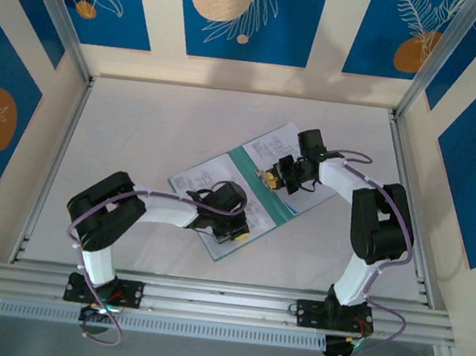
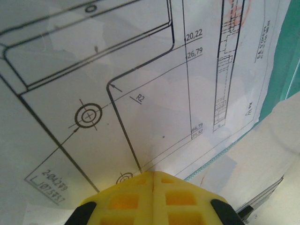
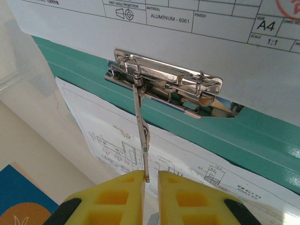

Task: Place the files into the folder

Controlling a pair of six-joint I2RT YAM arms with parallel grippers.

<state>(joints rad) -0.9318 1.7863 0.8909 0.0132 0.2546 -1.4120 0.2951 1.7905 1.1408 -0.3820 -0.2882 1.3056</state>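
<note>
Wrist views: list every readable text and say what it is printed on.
"MATERIAL", "ALUMINUM - 6061": upper sheet, right wrist view.
"FINISH", "A4", "SCALE", "1:1": same sheet.
"20,22", "26,79", "R2": drawing sheet, left wrist view.
Print on the lower sheet, right wrist view: too small to read.
Boxed note at the drawing sheet's lower left: blurred, only partly readable, starts "2-Ø4,2".

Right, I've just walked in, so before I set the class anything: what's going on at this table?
Two robot arms are filing printed drawings in a teal folder lying open on the table. The left arm has its jaws shut, down at a drawing sheet, seemingly holding it flat. The right arm is at the metal clip on the spine, its jaws slightly apart around the tip of the raised wire lever. Sheets lie either side of the spine.
</note>
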